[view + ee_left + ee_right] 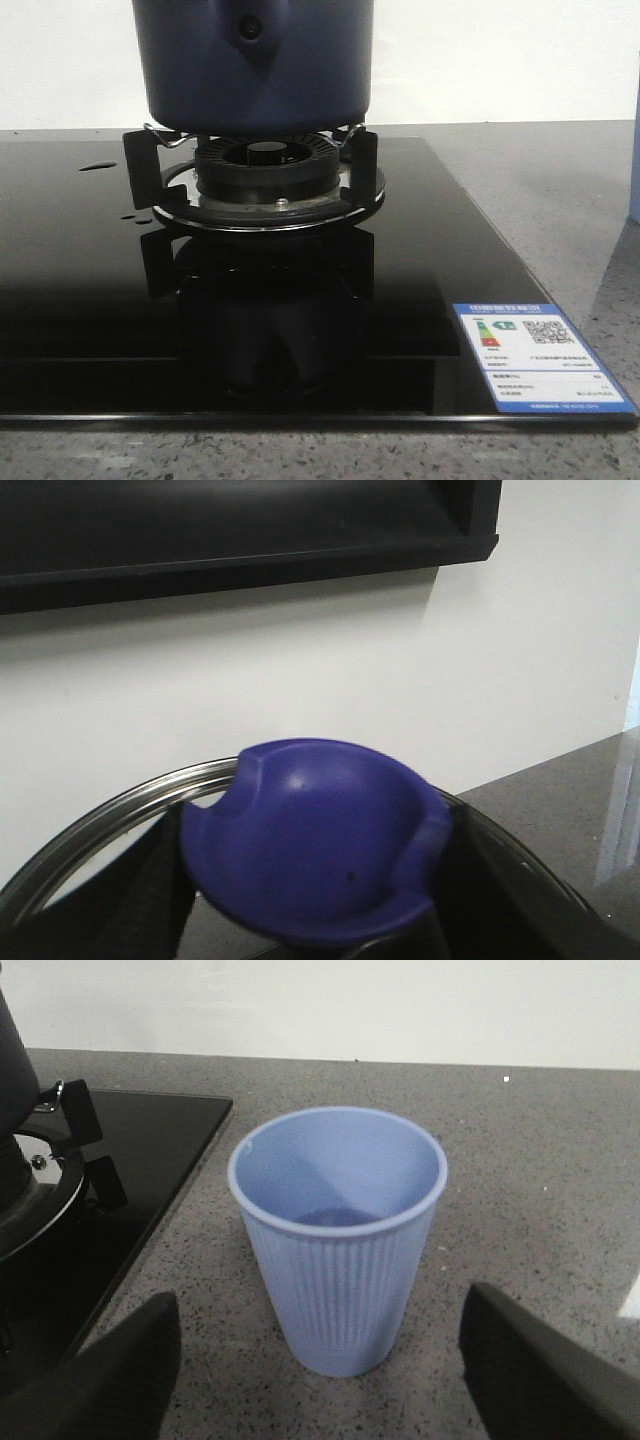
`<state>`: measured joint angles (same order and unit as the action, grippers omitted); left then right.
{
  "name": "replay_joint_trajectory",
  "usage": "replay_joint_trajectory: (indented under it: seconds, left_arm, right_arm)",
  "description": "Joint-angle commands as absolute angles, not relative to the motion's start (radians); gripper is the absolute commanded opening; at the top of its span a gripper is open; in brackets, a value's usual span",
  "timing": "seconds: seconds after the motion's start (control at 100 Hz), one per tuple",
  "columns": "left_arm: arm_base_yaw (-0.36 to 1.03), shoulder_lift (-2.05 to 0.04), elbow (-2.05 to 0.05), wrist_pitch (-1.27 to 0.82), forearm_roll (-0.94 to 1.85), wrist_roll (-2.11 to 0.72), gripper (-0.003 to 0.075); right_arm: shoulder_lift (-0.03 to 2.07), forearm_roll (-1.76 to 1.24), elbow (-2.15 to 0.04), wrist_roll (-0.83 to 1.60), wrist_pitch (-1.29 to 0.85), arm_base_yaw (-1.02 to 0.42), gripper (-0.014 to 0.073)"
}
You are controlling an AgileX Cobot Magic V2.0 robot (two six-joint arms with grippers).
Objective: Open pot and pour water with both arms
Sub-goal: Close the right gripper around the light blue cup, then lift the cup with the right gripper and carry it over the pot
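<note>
Left gripper (310, 920) is clamped on the lid knob (315, 840), and the right gripper (320, 1380) is spread wide around the cup (338, 1235), so I'd close squarely mid-cup, gently so it doesn't crush.

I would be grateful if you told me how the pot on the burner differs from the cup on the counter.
The pot is dark navy with smooth matte sides; the cup is light blue and ribbed. The pot sits raised on the burner stand over the black cooktop, while the cup stands on the speckled grey counter, beside the cooktop. The pot is much wider. Both are blue, round and upright.
</note>
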<state>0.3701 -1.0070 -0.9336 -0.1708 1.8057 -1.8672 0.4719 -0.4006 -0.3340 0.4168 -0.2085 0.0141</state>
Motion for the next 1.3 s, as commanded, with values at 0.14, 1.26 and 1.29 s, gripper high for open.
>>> replay_joint_trajectory:
  seconds: [0.14, 1.26, 1.29]
  left_arm:
    - [0.377, -0.996, -0.968, -0.201, 1.862, -1.859, 0.0306]
    - [0.377, -1.007, -0.968, -0.201, 1.862, -1.859, 0.0306]
    - [0.377, -1.007, -0.968, -0.201, 1.862, -1.859, 0.0306]
  right_arm:
    - [0.5, -0.429, -0.344, 0.428, -0.066, 0.012, 0.0522]
    - [0.841, -0.429, -0.345, 0.428, 0.237, -0.073, 0.0608]
    - [0.852, -0.429, -0.345, 0.428, 0.243, -0.073, 0.0608]
